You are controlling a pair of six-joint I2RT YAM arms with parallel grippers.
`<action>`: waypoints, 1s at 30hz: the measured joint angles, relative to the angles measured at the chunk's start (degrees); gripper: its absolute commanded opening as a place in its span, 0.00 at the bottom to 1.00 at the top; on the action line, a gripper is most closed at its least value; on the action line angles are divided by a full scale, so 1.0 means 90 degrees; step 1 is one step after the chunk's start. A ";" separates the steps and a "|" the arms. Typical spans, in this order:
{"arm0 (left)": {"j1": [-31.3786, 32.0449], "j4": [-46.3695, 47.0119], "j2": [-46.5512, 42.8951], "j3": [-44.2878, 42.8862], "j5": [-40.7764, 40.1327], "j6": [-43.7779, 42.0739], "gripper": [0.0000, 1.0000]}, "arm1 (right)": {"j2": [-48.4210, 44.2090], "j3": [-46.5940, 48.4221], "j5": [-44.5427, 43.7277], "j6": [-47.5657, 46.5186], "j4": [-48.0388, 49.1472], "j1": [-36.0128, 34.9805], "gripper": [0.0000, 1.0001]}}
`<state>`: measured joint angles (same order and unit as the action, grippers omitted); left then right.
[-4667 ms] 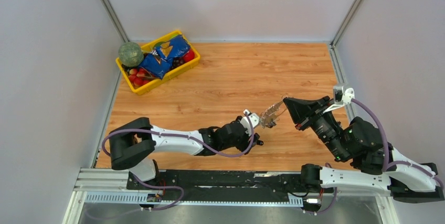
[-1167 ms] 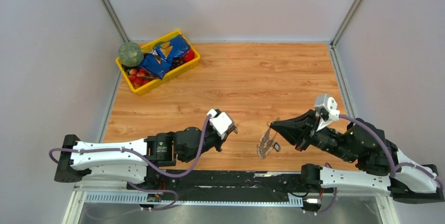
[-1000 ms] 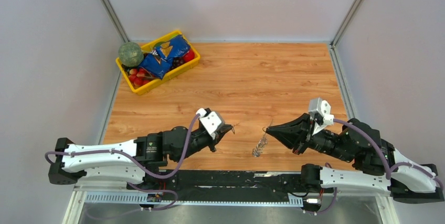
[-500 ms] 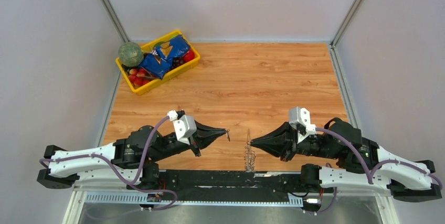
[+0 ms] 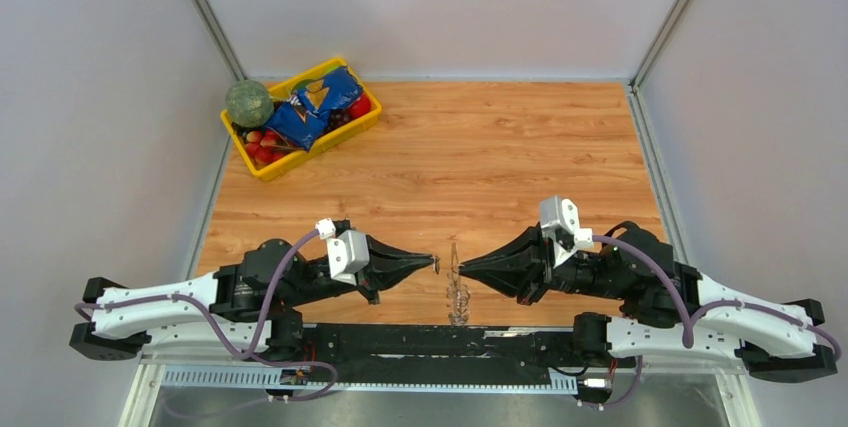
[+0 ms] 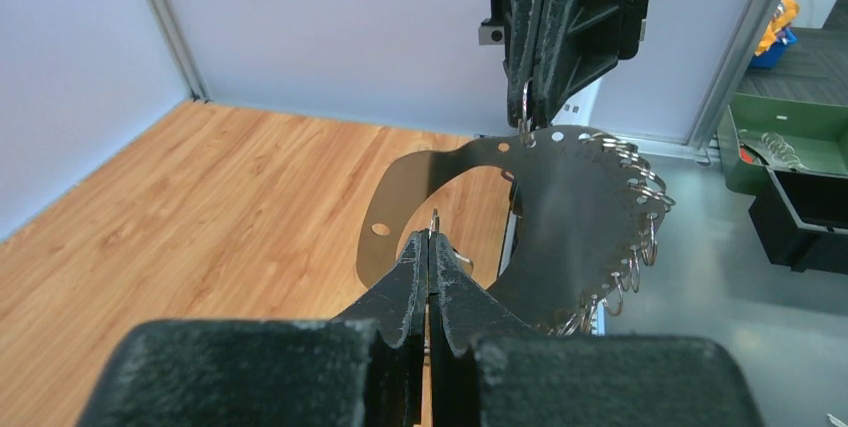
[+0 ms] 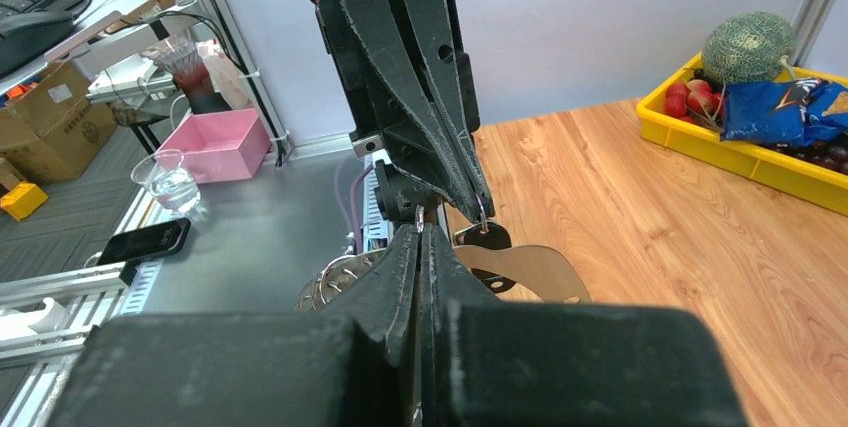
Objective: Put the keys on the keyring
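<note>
Holding the keyring [image 6: 570,197], right tool [image 5: 462,272] faces left tool [image 5: 432,263] (pinching a small metal ring [image 7: 482,235]).

The table [image 5: 500,147] has a rectangular top of light brown wood with a visible grain. Grey walls close it on the left, the far and the right side, and thin metal strips run along these edges. A yellow plastic tray [image 5: 262,169] stands directly on the wood in the far left corner, turned at an angle to the edges. A round green melon with rough skin [image 5: 248,102] sits at its far left end, blue snack bags [image 5: 315,107] lie across the middle, and small red fruits [image 5: 262,142] show beside the bags. A long black rail [image 5: 420,342] runs along the near edge.
</note>
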<state>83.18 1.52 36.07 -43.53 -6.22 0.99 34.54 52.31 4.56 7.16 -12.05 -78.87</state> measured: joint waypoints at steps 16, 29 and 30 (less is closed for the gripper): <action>0.0000 0.0236 0.0078 0.0000 -0.0036 -0.0542 0.00 | 0.0493 -0.0022 -0.0338 0.0556 0.0401 0.0000 0.00; 0.0000 0.0338 -0.0049 0.0000 -0.0095 -0.0682 0.00 | 0.0661 -0.0024 -0.0877 0.0663 0.0474 0.0000 0.00; 0.0000 0.0359 -0.0061 0.0000 -0.0104 -0.0695 0.00 | 0.0675 -0.0024 -0.0894 0.0668 0.0474 0.0000 0.00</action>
<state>83.18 4.75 35.53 -43.53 -7.16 -5.26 40.62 52.10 -3.49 13.17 -7.79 -78.87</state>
